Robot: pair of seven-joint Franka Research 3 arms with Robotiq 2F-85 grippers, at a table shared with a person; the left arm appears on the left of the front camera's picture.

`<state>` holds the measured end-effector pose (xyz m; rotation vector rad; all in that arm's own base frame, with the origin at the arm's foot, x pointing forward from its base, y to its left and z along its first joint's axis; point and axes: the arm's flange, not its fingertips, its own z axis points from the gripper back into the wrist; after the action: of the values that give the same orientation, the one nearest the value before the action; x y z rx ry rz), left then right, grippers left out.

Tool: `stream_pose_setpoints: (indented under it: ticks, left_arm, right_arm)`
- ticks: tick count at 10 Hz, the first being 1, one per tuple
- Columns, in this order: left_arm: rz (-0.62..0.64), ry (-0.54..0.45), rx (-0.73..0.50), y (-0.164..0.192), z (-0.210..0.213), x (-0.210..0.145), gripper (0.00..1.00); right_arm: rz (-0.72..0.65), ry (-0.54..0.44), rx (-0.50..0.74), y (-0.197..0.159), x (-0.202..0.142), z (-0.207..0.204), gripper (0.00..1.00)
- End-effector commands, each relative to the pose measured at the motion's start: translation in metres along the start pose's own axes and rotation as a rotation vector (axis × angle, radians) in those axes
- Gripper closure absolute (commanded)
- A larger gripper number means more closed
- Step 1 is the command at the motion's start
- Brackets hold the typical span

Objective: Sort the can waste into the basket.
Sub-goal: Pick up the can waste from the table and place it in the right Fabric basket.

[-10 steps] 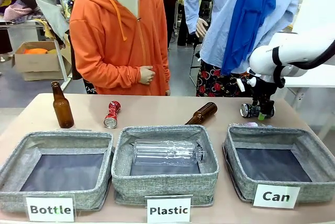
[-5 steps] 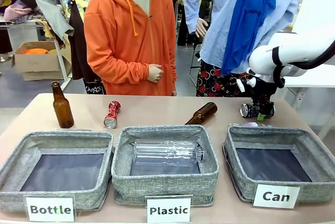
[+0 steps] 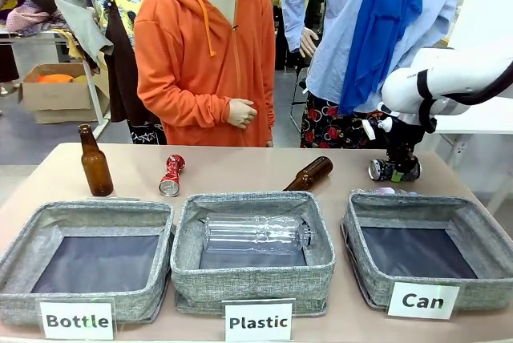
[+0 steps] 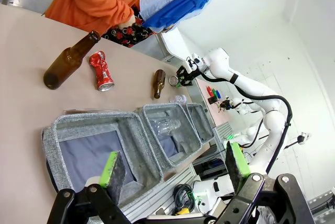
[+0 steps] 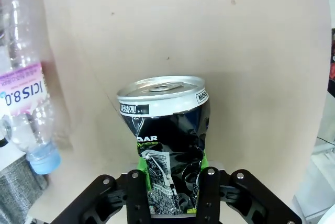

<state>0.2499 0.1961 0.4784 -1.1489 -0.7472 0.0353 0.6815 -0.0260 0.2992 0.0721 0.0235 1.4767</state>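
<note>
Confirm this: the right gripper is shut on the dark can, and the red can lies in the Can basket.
Not quite. The red can lies on the table, near the standing brown bottle, not in the Can basket, as the front view shows. The right gripper is indeed shut on the dark can.

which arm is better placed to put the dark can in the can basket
Right. The right gripper is shut on the dark can just behind the Can basket. The left gripper is open and empty, over by the Bottle basket at the other end.
</note>
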Motion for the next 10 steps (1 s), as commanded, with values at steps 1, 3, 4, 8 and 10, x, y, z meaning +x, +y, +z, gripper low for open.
stream_pose_setpoints:
  ticks: [1, 3, 4, 8, 10]
  left_arm:
    - [-0.023, -0.016, -0.021, 0.000, -0.001, 0.002, 0.00]
    - [-0.023, -0.016, -0.021, 0.000, -0.001, 0.002, 0.00]
    - [-0.023, -0.016, -0.021, 0.000, -0.001, 0.002, 0.00]
    - [-0.023, -0.016, -0.021, 0.000, -0.001, 0.002, 0.00]
    - [-0.023, -0.016, -0.021, 0.000, -0.001, 0.002, 0.00]
  right_arm:
    - [0.021, 0.008, 0.005, -0.001, -0.001, 0.007, 1.00]
    - [0.024, 0.022, -0.005, 0.003, 0.001, 0.018, 1.00]
    - [0.012, 0.036, -0.020, 0.012, 0.001, 0.037, 1.00]
    - [-0.116, 0.022, 0.049, 0.119, -0.012, 0.152, 1.00]
    - [-0.056, 0.025, 0.012, 0.195, -0.014, 0.169, 1.00]
